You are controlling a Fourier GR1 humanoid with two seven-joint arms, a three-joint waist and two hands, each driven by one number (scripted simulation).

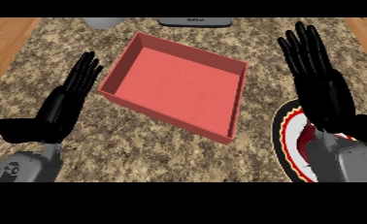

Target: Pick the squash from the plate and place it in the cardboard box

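Toward the worktop's (179, 160) far edge, a grey rounded item (102, 22) and a dark appliance (195, 22). Mid-worktop, red box (179, 85), open-topped. At right edge, plate (287, 136), half hidden under right hand (323, 87), fingers straight; squash unseen. Left hand (68, 102) flat-fingered near left edge.

Open hands (68, 104) flanking red box (179, 85)

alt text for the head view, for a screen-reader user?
An open red box sits empty in the middle of a speckled stone counter. The open left hand rests to its left; the open right hand hangs above a black-rimmed plate at lower right. No squash is visible.
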